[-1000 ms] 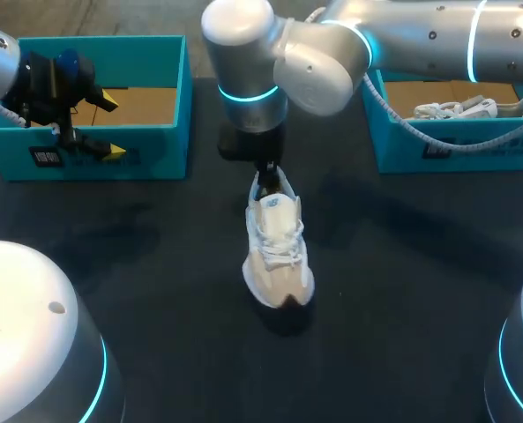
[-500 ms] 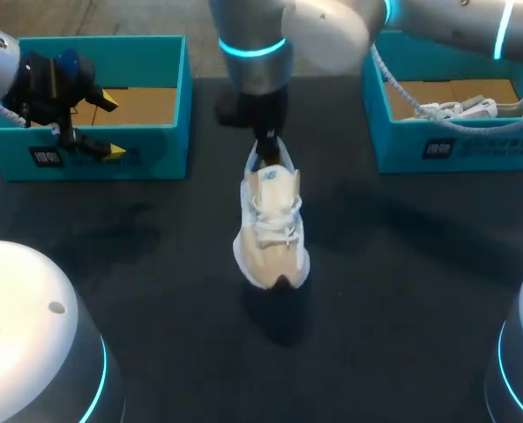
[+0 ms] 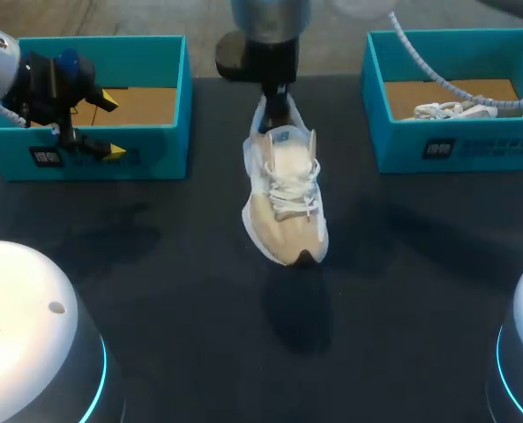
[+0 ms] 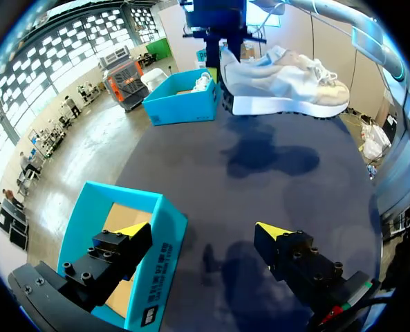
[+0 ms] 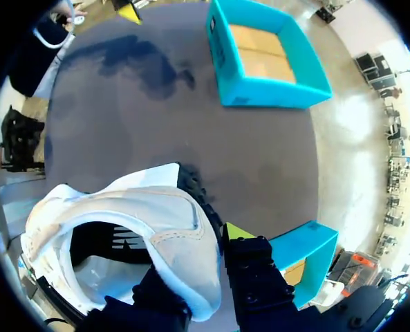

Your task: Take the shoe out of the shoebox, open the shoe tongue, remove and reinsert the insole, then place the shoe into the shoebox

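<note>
1. Plainly, the shoe (image 3: 283, 207) hung clear of the bench (image 3: 155, 264) about midway between the two boxes, its shadow lying on the dark surface beneath it.
2. The right hand (image 3: 275, 99) was pinching the shoe at the heel collar. The right wrist view showed the heel wall caught between the two fingers, with the yellow-tipped one on the outside.
3. The long axis ran away from that hand. The heel was up at the fingers on the far side and the toe pointed toward the near edge, swung slightly to the right. From the left wrist view the shoe looked roughly level, sole down.
4. The left hand (image 4: 203, 238) was spread and held nothing. It hovered above the left shoebox (image 3: 129, 150), near its front wall, with the shoe well apart ahead of it across the bench.
5. The left shoebox showed only its bare cardboard floor, while the right shoebox (image 3: 473, 145) held a second shoe (image 3: 451, 110).
6. I judged the right arm the one placed to act, since it already carried the shoe. Either box lay sideways to the shoe's length, so setting it in would likely call for turning it. Whether the insole work was done could not be told.
</note>
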